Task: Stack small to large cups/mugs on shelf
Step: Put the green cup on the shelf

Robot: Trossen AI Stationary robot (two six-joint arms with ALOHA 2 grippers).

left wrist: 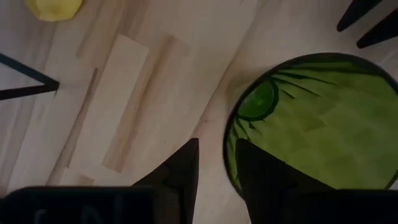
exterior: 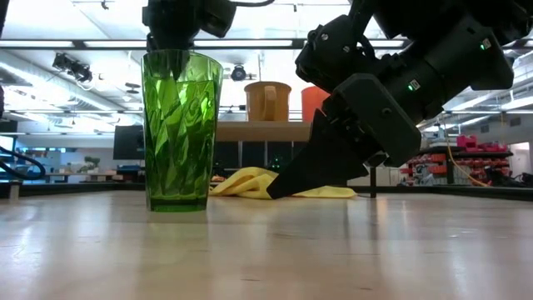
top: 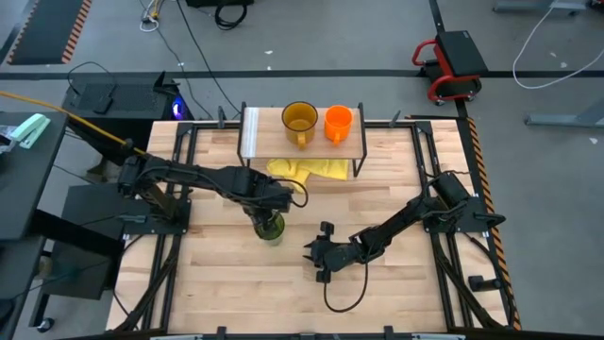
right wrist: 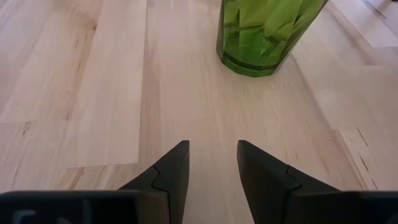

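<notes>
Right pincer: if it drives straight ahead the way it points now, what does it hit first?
Most likely the green tumbler. The right pincer is open and low over bare wood, with the tumbler standing ahead, slightly off its centre line. Depth is unclear, so it might graze rather than hit squarely.

We see bright, even light from ceiling strip lights point(exterior: 275, 42) in the low view. They glow through the green tumbler point(exterior: 176, 133), while the right gripper point(exterior: 291, 183) reads as a near-black silhouette against them. The tabletop point(exterior: 266, 250) carries a soft sheen, and its nearest edge is out of focus. Shadows on it are faint from above. In the left wrist view the fingers point(left wrist: 180, 174) and the tumbler's rim are blurred.
</notes>
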